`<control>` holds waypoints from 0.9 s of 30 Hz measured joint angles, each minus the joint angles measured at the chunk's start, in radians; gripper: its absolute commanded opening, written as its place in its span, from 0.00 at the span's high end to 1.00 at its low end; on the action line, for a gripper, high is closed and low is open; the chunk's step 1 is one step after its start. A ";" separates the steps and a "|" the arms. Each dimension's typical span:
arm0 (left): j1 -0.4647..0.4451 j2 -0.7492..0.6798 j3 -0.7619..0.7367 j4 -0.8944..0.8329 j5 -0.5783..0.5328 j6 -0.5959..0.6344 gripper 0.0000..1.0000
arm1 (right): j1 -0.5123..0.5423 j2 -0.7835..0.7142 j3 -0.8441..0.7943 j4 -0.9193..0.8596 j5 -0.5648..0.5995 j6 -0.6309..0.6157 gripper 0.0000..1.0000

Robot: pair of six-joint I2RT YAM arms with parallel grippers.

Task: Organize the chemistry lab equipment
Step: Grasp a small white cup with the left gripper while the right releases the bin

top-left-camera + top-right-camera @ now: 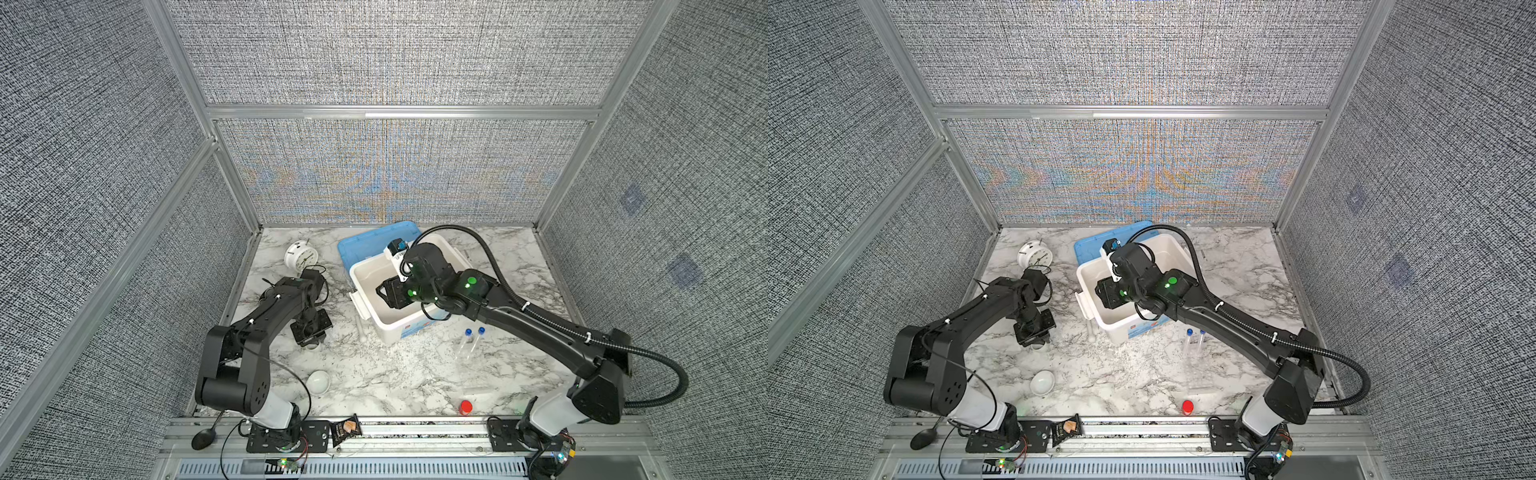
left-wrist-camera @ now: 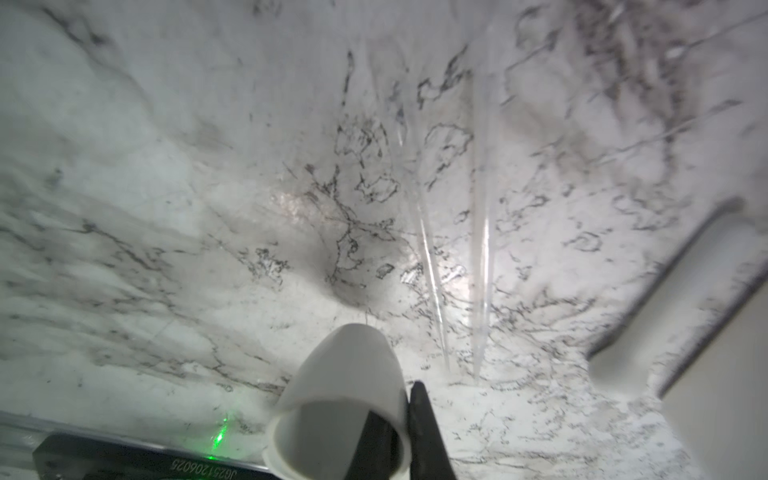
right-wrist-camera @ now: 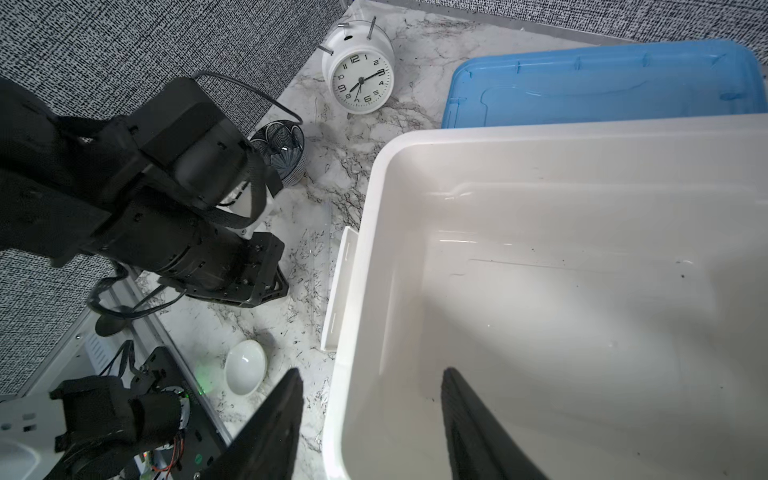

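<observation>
Biggest of all, a marbled tabletop point(image 1: 415, 374) under everything. Toward the back of it, a big white bin point(image 1: 370, 278) with an open top. Just behind the bin, a blue lid point(image 1: 361, 245) lying flat. Over the left edge of the bin, the right gripper point(image 3: 374, 415), jaws part open with nothing between them. In the right wrist view, one finger over the inside of the bin and one over the tabletop outside. Left of the bin, the left gripper point(image 2: 401, 409), pointing down, jaws pressed together and pinching the rim of a small white dish point(image 2: 345, 374), with one finger point(image 2: 422, 424) outside the wall and one inside. Hard to tell whether lifted or touching the tabletop. Near the back left corner, a round white alarm clock point(image 1: 300, 253). Past the front edge of the tabletop, a black snack packet point(image 1: 345, 430). Near the front left of the tabletop, a second white dish point(image 1: 318, 381), right way up and well apart from the bin. Just beside the bin's front left wall, a white pestle point(image 1: 360, 328) lying flat. In front of the bin, more to the right, two clear tubes with blue caps point(image 1: 468, 332), lying side by side, caps toward the bin. Near the front edge, a small red cap point(image 1: 466, 407).
</observation>
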 measured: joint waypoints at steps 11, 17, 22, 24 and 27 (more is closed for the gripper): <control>-0.118 -0.142 0.527 -0.224 -0.063 0.161 1.00 | -0.196 -0.121 -0.026 0.012 -0.048 -0.033 0.16; -0.243 0.048 0.800 -0.229 -0.072 0.285 1.00 | -0.320 -0.224 -0.069 0.009 0.005 -0.062 0.15; -0.336 0.229 0.940 -0.219 -0.055 0.366 1.00 | -0.381 -0.291 -0.108 -0.012 0.018 -0.064 0.15; -0.374 0.300 1.008 -0.220 -0.045 0.391 1.00 | -0.399 -0.309 -0.118 -0.022 0.027 -0.064 0.15; -0.426 0.383 1.061 -0.213 -0.024 0.421 1.00 | -0.422 -0.328 -0.133 -0.034 0.043 -0.063 0.15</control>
